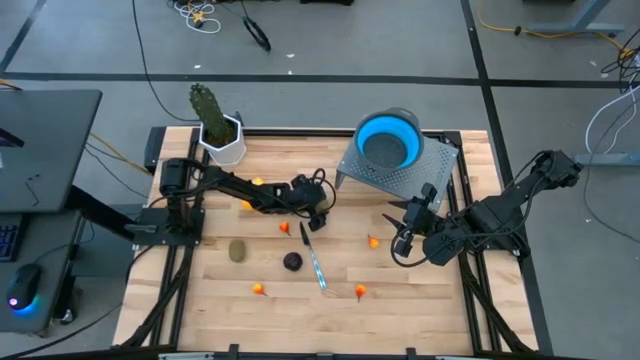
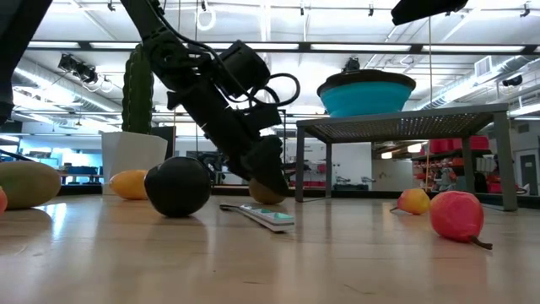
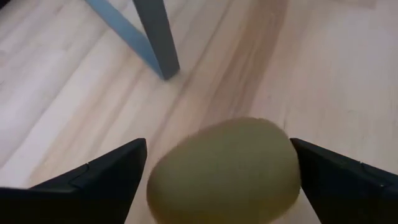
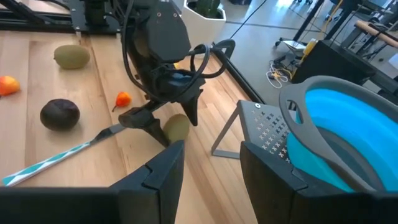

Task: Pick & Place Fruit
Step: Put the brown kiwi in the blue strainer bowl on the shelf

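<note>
My left gripper [image 1: 318, 217] is low over the middle of the table, open, pointing down at a slant. An olive-brown oval fruit [image 3: 224, 171] lies on the wood between its two fingers, as the right wrist view also shows [image 4: 176, 127]. The second olive-brown oval [image 1: 237, 250], the dark purple ball [image 1: 292, 262] and tiny orange fruits [image 1: 360, 292] rest on the table nearer the front edge. The yellow oblong [image 2: 129, 183] lies behind the ball. My right gripper [image 4: 211, 152] waits open near the table's right side [image 1: 398, 233], holding nothing. My left gripper straddles the olive-brown oval across its width, coming from above at a slant. One fingertip [image 3: 298, 152] lies right against the fruit's side [image 3: 287, 163]; the other [image 3: 134, 158] is a hair off it. I cannot tell whether it truly touches. The fruit sits on the table.
A blue bowl [image 1: 389, 140] sits on a grey perforated stand [image 1: 435, 165] at the far right; one stand leg [image 3: 155, 37] is just beyond the left gripper. The slim knife [image 1: 316, 262] lies beside the purple ball. A cactus in a white pot [image 1: 220, 135] stands far left.
</note>
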